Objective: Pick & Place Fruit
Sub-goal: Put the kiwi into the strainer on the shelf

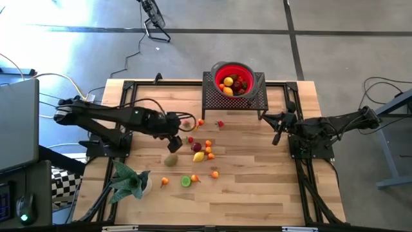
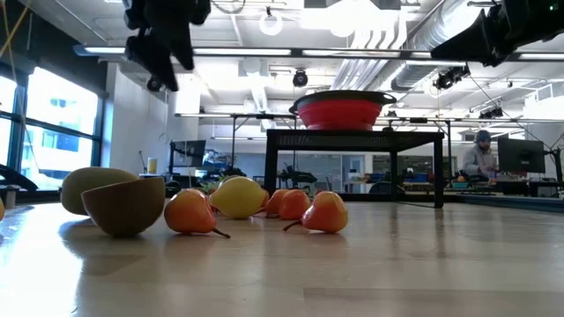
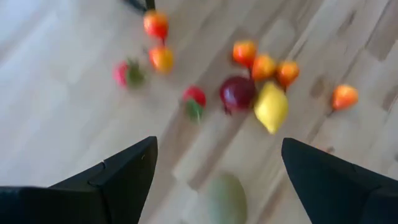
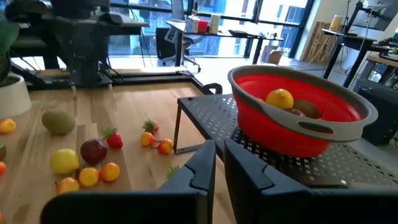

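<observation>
**Left arm over fruit pile, nothing held**

Left gripper [image 1: 172, 143] hangs jaws apart, empty, well in front and to the left of the red collapsible bowl with grey rim [image 1: 234, 78]. Small plastic toy fruit [image 1: 199, 154] is scattered on the wooden table [image 1: 257, 174] below; some is already in the bowl. Fruit looks light, hard, smooth and round, so it will probably roll: pinch across the middle. Right gripper [image 1: 278, 128], jaws together, is parked beside the bowl's black mesh stand [image 1: 235, 100]. No readable writing.
</observation>
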Tool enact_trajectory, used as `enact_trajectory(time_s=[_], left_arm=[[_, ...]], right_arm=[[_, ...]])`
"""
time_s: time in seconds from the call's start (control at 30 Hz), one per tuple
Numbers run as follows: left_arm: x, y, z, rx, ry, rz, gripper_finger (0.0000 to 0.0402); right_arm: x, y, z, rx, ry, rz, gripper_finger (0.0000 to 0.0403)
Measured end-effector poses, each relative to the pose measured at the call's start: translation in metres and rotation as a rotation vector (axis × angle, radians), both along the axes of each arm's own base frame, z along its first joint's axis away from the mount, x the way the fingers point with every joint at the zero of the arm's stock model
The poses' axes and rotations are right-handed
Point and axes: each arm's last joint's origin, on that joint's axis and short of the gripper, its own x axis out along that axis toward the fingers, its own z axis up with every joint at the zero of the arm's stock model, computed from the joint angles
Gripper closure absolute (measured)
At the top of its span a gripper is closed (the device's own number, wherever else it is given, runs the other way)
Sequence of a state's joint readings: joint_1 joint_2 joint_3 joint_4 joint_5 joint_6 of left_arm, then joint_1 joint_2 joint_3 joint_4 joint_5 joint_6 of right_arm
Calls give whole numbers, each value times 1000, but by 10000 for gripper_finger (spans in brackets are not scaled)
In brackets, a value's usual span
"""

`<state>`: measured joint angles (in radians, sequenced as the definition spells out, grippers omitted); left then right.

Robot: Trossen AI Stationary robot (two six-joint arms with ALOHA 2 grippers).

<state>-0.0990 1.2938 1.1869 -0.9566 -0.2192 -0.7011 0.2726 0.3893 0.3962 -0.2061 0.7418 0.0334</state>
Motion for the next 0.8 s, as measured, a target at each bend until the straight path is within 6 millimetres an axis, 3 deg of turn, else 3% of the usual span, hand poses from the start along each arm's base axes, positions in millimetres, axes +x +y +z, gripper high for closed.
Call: enact_trajectory(time_s=[0.37,0.8], left_arm=[[4,-6,-34,-199,345,64,65],[24,-10,-53,-249,371,35,65]], right_arm=[[0,0,-2,-7,24,0,377],[0,0,-3,-10,35,0,377]])
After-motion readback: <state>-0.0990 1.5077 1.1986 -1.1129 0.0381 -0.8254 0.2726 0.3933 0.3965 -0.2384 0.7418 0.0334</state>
